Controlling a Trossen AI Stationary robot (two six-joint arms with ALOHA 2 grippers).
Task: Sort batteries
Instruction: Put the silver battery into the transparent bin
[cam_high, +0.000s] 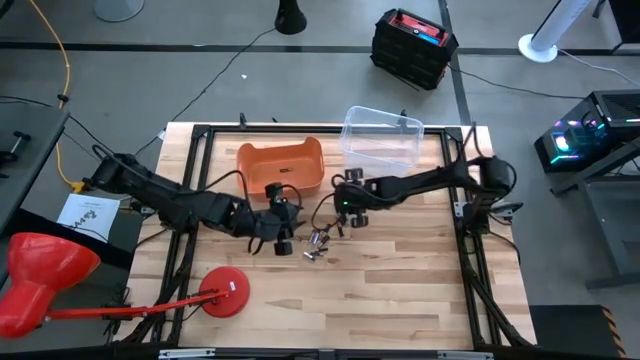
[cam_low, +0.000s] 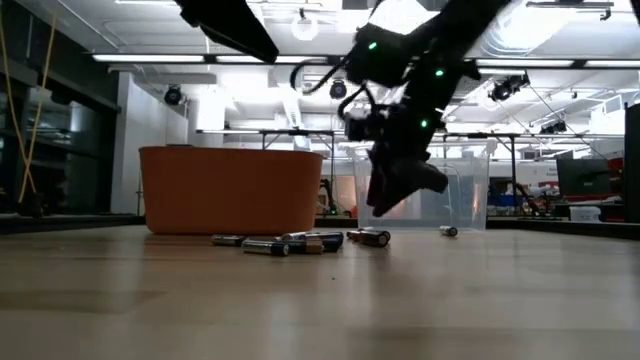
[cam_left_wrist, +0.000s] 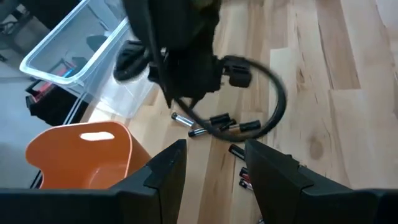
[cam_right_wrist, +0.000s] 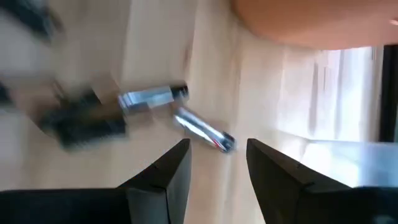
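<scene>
Several small silvery and dark batteries (cam_high: 318, 245) lie on their sides in a loose cluster on the wooden table; they also show in the low view (cam_low: 290, 241) and the right wrist view (cam_right_wrist: 152, 98). One battery (cam_low: 449, 231) lies apart, near the clear bin. My left gripper (cam_high: 281, 236) hovers just left of the cluster, open and empty (cam_left_wrist: 214, 168). My right gripper (cam_high: 345, 207) hangs above the cluster's far side, open and empty (cam_right_wrist: 217, 165). The low view shows it clear of the table (cam_low: 400, 190).
An orange bin (cam_high: 280, 165) and a clear plastic bin (cam_high: 383, 135) stand side by side at the table's far edge. A red round-based lamp (cam_high: 225, 293) sits at the near left corner. Bare wood spreads across the near and right parts of the table (cam_high: 400, 290).
</scene>
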